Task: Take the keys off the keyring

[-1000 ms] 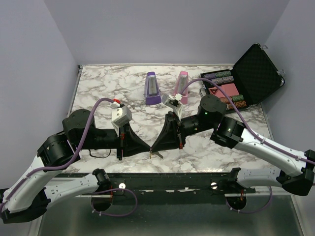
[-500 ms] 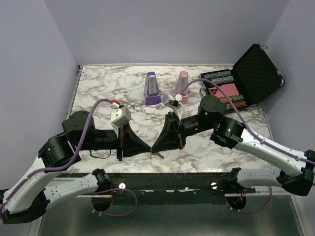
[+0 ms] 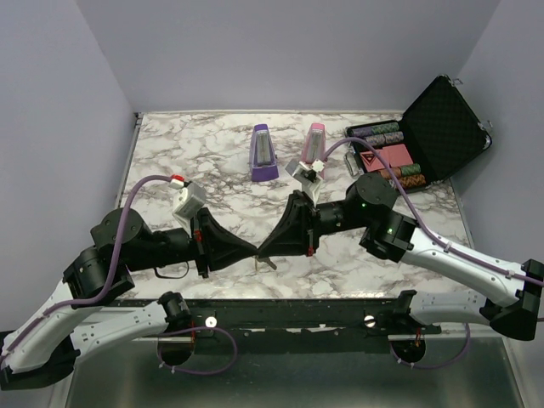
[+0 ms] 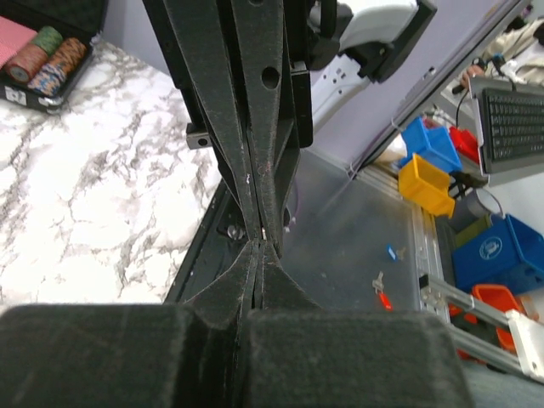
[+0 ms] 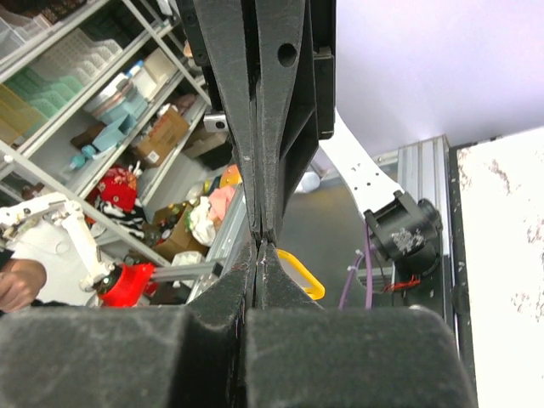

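Note:
My left gripper and right gripper meet tip to tip high above the table, near its front edge. Both are shut. The keys, tiny gold-to-silver pieces, hang just below the meeting point and seem pinched by their ring between the two grippers. In the left wrist view my shut left gripper touches the right gripper's fingers, with a small silver glint between the tips. In the right wrist view my shut right gripper meets the left gripper's fingers. The ring itself is hidden.
A purple metronome and a pink metronome stand upright at the table's middle back. An open black case with poker chips sits at the back right. The table's front edge lies well below the grippers.
Both wrists have shifted: the left wrist moved left, the right wrist up and right. The meeting point of the tips rose slightly, the keys still hanging under it.

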Robot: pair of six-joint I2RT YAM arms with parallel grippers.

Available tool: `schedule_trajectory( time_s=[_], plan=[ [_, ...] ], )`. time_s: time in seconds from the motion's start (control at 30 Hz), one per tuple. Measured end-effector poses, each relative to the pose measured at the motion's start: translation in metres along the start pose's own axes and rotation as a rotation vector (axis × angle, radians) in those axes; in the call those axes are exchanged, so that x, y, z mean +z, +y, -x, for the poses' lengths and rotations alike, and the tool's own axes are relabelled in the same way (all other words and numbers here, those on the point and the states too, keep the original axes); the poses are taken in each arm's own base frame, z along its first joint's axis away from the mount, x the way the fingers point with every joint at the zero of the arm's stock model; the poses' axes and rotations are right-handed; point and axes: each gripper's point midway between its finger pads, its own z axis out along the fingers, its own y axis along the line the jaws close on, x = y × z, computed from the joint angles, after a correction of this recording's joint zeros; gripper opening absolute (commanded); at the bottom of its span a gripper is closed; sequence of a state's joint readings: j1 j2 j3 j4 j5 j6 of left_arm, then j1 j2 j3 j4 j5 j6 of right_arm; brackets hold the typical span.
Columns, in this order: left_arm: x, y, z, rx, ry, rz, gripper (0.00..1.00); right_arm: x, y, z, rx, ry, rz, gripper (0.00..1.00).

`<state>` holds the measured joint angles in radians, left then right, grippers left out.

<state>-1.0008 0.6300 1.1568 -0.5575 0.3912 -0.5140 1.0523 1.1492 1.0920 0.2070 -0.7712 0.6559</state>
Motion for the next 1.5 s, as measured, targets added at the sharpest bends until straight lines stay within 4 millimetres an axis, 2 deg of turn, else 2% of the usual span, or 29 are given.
schedule_trajectory(
  time_s=[0.53,0.93,1.0,1.1,1.23,1.33,1.5],
  plan=[
    [-0.005,0.001,0.039,-0.047,-0.243,0.04,0.0,0.004,0.003,0.035,-0.049,-0.164,-0.004,0.01],
    [-0.004,0.0,0.049,-0.066,-0.312,0.038,0.0,0.004,0.005,0.045,-0.061,-0.209,0.002,0.01],
    [-0.004,-0.001,0.049,-0.065,-0.315,0.035,0.12,0.004,0.005,0.045,-0.063,-0.211,0.003,0.01],
    [-0.004,-0.001,0.051,-0.058,-0.31,0.038,0.37,0.004,0.005,0.045,-0.064,-0.213,0.002,0.01],
    [-0.004,-0.001,0.056,-0.044,-0.309,0.052,0.58,0.004,0.004,0.044,-0.06,-0.213,-0.003,0.01],
    [-0.006,-0.002,0.061,-0.033,-0.311,0.063,0.64,0.004,-0.002,0.039,-0.048,-0.208,-0.017,0.01],
    [-0.015,-0.007,0.073,-0.008,-0.335,0.07,0.67,0.003,-0.006,0.035,-0.037,-0.204,-0.03,0.01]
  ],
)
